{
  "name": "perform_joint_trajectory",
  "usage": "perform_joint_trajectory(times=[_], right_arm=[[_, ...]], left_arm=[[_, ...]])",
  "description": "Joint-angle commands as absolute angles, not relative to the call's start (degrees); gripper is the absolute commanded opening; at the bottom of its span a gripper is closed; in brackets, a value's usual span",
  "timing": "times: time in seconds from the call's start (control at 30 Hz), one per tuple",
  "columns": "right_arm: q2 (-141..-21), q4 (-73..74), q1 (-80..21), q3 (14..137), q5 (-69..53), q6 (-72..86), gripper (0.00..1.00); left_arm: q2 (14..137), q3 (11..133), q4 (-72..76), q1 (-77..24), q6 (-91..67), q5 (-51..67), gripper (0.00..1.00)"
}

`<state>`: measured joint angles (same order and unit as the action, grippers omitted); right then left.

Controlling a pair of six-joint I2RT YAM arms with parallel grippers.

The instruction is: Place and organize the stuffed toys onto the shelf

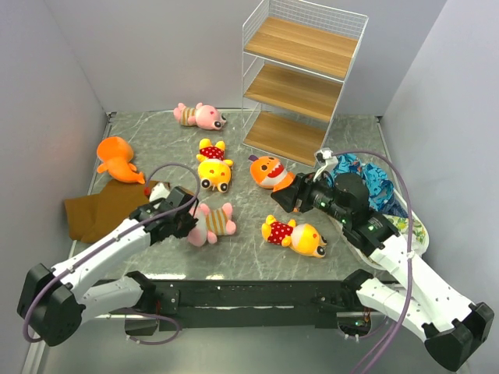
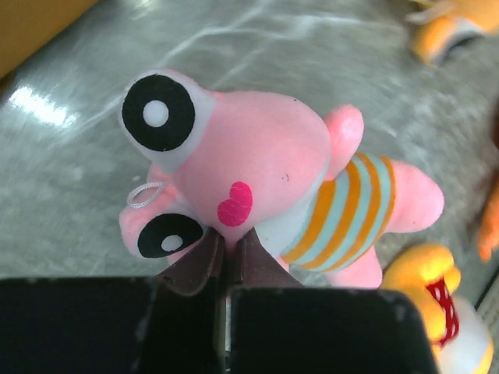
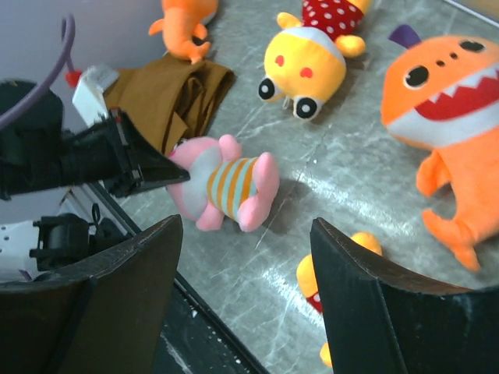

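Grey marbled desk (image 1: 156,140) carries the tall white wire shelf with wooden boards (image 1: 300,47) at its far side, toward our right. Our right fingers (image 3: 366,312) hang spread wide, holding nothing. Our left fingers (image 2: 199,269), nearer, are pressed together against the head of the pink plush toy in an orange-striped shirt (image 2: 257,156). It lies on the desk, body running straight away from them; they pinch fabric.

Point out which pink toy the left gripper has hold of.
The near pink toy, pinched at the head by the left gripper. The other pink toy lies untouched at the back, by the shelf.
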<state>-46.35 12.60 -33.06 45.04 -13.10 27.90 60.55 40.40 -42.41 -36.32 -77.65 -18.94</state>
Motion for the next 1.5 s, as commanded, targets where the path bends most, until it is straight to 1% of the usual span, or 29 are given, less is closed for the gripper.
perform_joint_trajectory(times=[0.0, 0.1, 0.27, 0.37, 0.4, 0.43, 0.53, 0.63, 0.73, 0.87, 1.0, 1.13, 1.17, 1.23, 1.37, 1.43, 1.47], right_arm=[[-45.8, 1.6, -34.5, 43.1, -16.5, 22.5, 0.74], [-46.9, -1.9, -35.9, 43.4, -17.7, 16.8, 0.75], [-49.7, -4.9, -40.6, 43.1, -17.9, 1.3, 0.8], [-50.0, -5.6, -44.7, 41.5, -19.0, -10.6, 0.81], [-49.6, -5.3, -45.8, 40.8, -22.0, -15.0, 0.81], [-49.0, -5.0, -48.5, 39.9, -22.8, -23.3, 0.81], [-45.7, -5.9, -51.2, 36.7, -26.4, -34.3, 0.81], [-43.7, -4.2, -51.9, 35.9, -32.5, -39.4, 0.81], [-43.2, -4.8, -53.5, 35.1, -34.3, -42.2, 0.81], [-44.1, -0.5, -56.5, 36.6, -30.7, -45.8, 0.8], [-45.5, 4.0, -59.6, 38.4, -26.0, -48.9, 0.78], [-46.4, 5.4, -63.3, 39.1, -21.9, -50.6, 0.74], [-46.7, 5.5, -64.2, 39.2, -19.1, -51.0, 0.74], [-48.0, 7.2, -66.9, 39.5, -16.7, -53.8, 0.68], [-49.7, 5.8, -69.7, 38.3, -10.1, -55.3, 0.66], [-50.2, 3.4, -70.0, 37.8, -8.8, -55.9, 0.63], [-50.4, 2.4, -70.2, 37.7, -8.1, -55.9, 0.59]], left_arm=[[57.6, 46.0, -35.1, -36.3, -59.1, -16.4, 0.01], [56.0, 48.0, -33.8, -36.4, -50.7, -14.7, 0.01], [53.1, 49.7, -31.3, -36.3, -38.4, -6.2, 0.01], [52.8, 51.3, -31.4, -36.3, -35.2, -2.6, 0.01], [52.9, 52.1, -31.9, -36.3, -34.5, -1.9, 0.01], [53.2, 52.6, -32.0, -36.4, -33.8, -1.1, 0.01], [53.5, 54.0, -33.2, -36.4, -31.6, 2.8, 0.01], [53.8, 55.1, -35.0, -36.3, -30.1, 6.8, 0.01], [53.9, 56.0, -36.2, -36.4, -29.4, 9.3, 0.01], [53.6, 57.0, -36.9, -36.3, -28.7, 12.0, 0.01], [53.6, 57.6, -37.4, -36.4, -28.2, 13.5, 0.01], [53.9, 58.4, -38.3, -36.4, -27.2, 15.6, 0.01], [54.1, 59.1, -38.6, -36.3, -27.2, 15.6, 0.01], [54.4, 59.7, -39.2, -36.3, -26.9, 16.1, 0.01], [54.6, 61.2, -39.3, -36.4, -26.6, 18.7, 0.01], [55.2, 61.7, -39.8, -36.3, -26.5, 19.4, 0.01], [55.5, 62.5, -40.4, -36.3, -26.3, 20.3, 0.01]])
